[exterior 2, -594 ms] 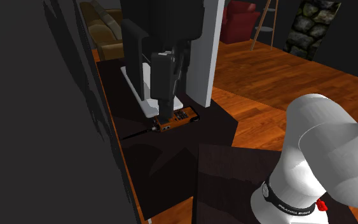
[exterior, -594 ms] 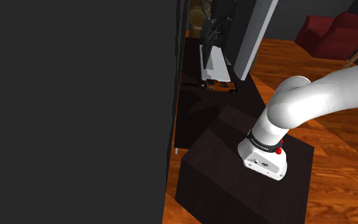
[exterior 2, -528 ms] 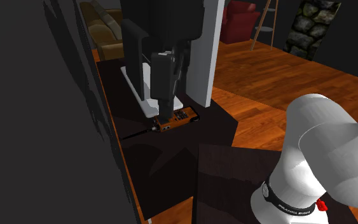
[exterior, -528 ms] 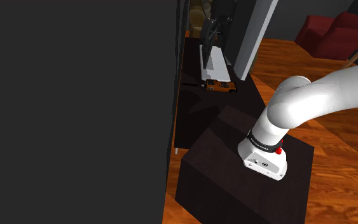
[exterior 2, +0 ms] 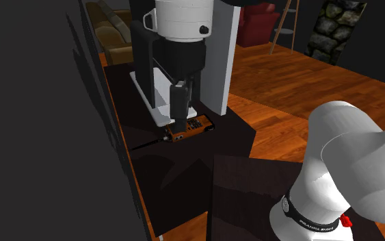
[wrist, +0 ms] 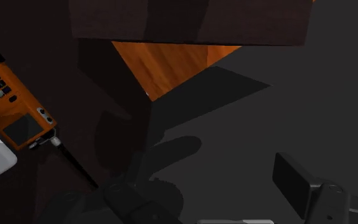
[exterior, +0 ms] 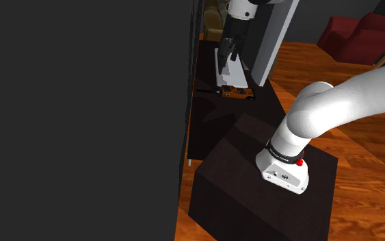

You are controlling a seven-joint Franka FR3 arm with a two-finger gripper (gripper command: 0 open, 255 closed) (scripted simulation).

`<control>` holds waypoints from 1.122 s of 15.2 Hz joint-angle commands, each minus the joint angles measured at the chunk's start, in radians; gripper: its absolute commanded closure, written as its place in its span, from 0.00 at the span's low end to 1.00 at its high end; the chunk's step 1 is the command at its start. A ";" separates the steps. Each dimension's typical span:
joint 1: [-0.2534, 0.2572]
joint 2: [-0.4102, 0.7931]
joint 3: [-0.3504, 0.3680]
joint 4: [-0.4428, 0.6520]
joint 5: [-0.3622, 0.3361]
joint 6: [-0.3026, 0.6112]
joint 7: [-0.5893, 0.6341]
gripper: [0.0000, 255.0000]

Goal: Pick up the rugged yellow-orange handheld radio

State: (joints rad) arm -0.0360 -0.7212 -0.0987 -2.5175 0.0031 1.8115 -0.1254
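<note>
Tool (exterior 2: 178,118) is hanging released above the dark table (exterior 2: 177,178); I am seeing its fingers (wrist: 295,181) standing apart and clasping nothing. Orange handheld radio (exterior 2: 189,129) is lying flat on the table just below the tool, right beside the near end of a white slab (exterior 2: 150,92).

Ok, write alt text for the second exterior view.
A black gripper hangs just above an orange handheld radio lying flat on a dark table, beside a flat white object. The white arm rises at lower right.
</note>
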 commanded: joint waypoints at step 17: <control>0.003 0.544 -0.323 0.016 -0.072 0.494 -0.603 0.00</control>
State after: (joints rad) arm -0.0367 -0.2221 -0.4054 -2.5163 -0.0797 2.2770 -0.6872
